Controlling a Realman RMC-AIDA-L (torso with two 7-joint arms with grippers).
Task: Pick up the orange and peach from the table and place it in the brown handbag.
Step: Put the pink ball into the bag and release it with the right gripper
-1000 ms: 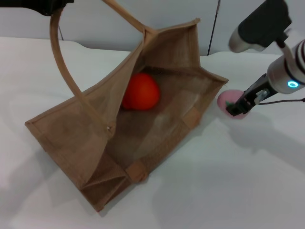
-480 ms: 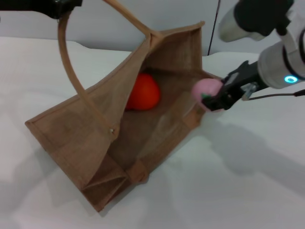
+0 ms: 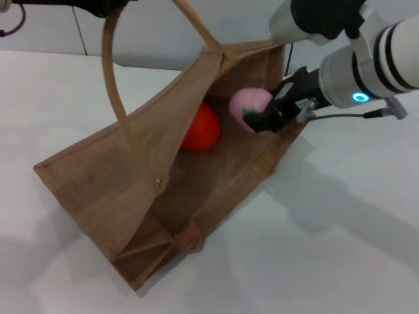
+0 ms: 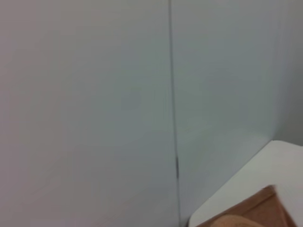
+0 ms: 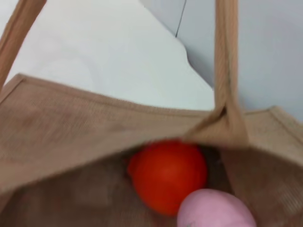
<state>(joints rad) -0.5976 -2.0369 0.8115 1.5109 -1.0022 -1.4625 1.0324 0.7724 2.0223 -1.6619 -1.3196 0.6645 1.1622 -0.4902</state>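
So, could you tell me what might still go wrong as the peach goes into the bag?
The right gripper holds the peach over the bag's mouth, above the orange; dropped there, it may bounce off the orange and roll out. The bag gapes only because the left gripper lifts a handle; if that slips, the opening could collapse onto the arm.

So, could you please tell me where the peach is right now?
In the head view the peach is held in the right gripper over the bag's open mouth, just right of the orange lying inside.
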